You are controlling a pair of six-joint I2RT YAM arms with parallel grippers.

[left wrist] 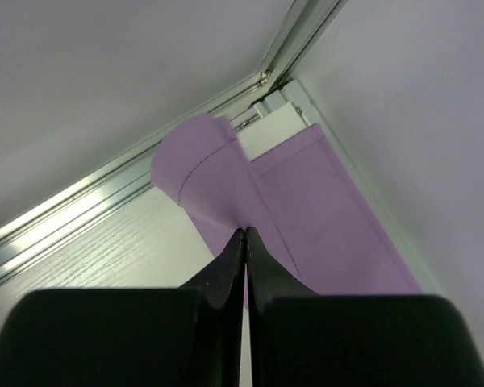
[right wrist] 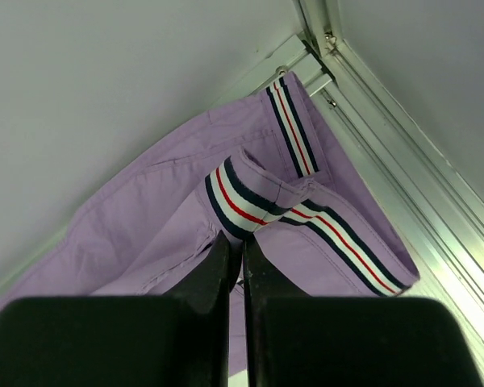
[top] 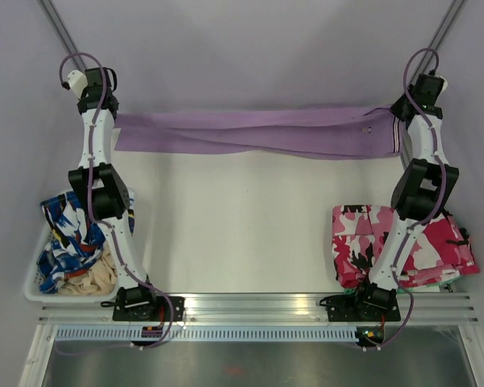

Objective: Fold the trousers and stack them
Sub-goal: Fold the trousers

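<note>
The lilac-purple trousers (top: 258, 133) lie stretched in a long band across the far side of the table. My left gripper (top: 113, 122) is shut on the leg-hem end (left wrist: 226, 189), which curls up at the fingertips (left wrist: 244, 235). My right gripper (top: 402, 129) is shut on the waist end, pinching the cloth just under the striped navy-white-red waistband (right wrist: 250, 197). The trousers also fill the right wrist view (right wrist: 145, 234).
A white basket (top: 34, 278) at the near left holds blue-and-white patterned clothing (top: 68, 234) and a beige garment. A folded pink-white-black camouflage garment (top: 399, 242) lies at the near right. Aluminium frame rails run along the table's far corners (left wrist: 105, 193) and near edge (top: 258, 306).
</note>
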